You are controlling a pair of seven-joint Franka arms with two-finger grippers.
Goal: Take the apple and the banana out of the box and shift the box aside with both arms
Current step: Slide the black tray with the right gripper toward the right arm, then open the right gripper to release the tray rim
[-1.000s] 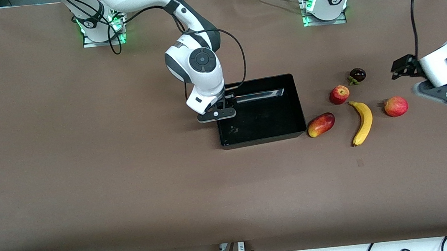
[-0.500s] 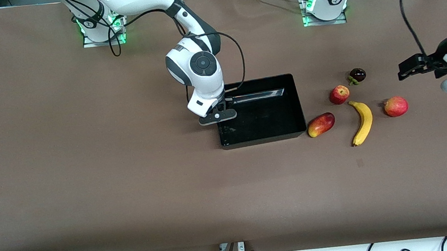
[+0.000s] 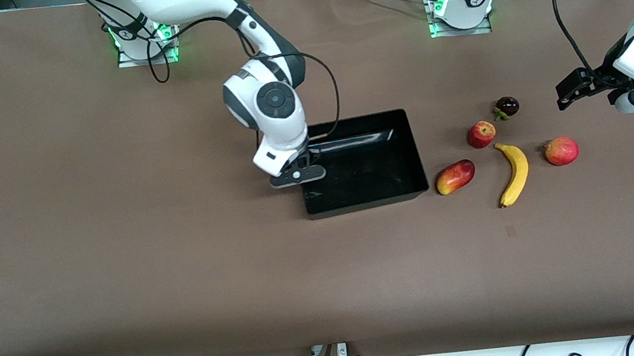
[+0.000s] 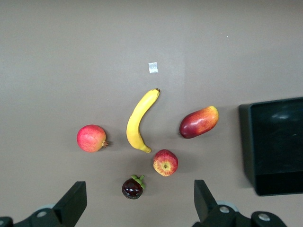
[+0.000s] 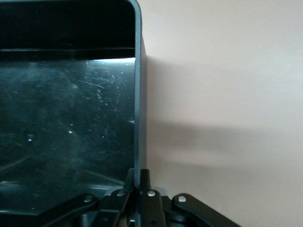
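Front view – box (image 3: 360, 164): empty; all five fruits out, lying on the table toward the left arm's end from the box.
Front view – apple (image 3: 481, 134): near the box; banana (image 3: 513, 172) just beside the apple.
Front view – right gripper (image 3: 297, 175): down at the box wall on the right arm's side.
Front view – left gripper (image 3: 581, 89): up in the air past the fruits, well apart from the box, waiting.
Left wrist view – fingers (image 4: 73, 202): spread wide, holding nothing.
Right wrist view – box wall (image 5: 138, 109): pinched between the pressed-together jaws.
Remaining: moving the box aside, judged just begun, one arm only on it.

The mango (image 3: 455, 176) lay just beside the box (image 3: 409, 149), blocking that wall; bare table (image 3: 183, 265) stretched wide toward the right arm's end.
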